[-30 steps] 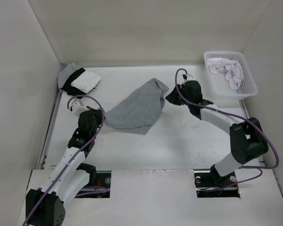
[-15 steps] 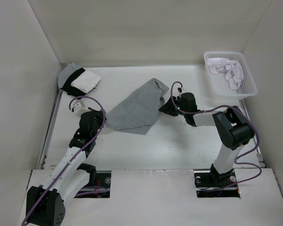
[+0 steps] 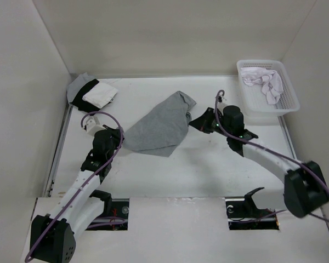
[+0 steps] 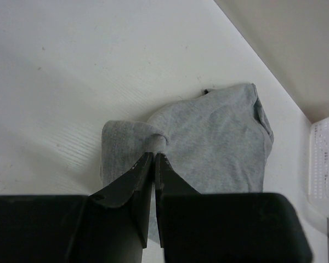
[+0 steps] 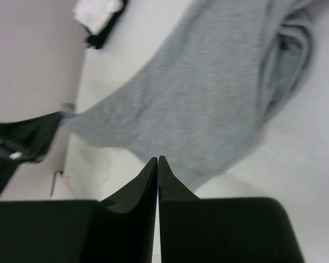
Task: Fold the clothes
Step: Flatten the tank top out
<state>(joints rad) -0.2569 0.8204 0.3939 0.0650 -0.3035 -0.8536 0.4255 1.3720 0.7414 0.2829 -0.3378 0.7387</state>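
The clothes [image 3: 156, 129], a grey tank top, lie spread and rumpled in the middle of the table, bunched at the far right end. My left gripper [image 3: 119, 141] sits at their near left corner. In the left wrist view the left gripper [image 4: 154, 155] is shut on a pinch of that corner of the clothes [image 4: 219, 142]. My right gripper [image 3: 194, 121] is just off the garment's right edge. In the right wrist view the right gripper [image 5: 158, 159] is shut with no fabric between the tips, and the clothes [image 5: 197, 98] lie beyond them.
A white basket [image 3: 288, 104] at the back right holds a white garment [image 3: 263, 81]. A black, white and grey stack of clothes [image 3: 93, 92] lies in the back left corner. White walls enclose the table on three sides.
The right gripper moved beside the garment's right edge and has stayed shut. Its arm swung so the elbow now lies near and to the right. The left arm and the cloth stayed put.
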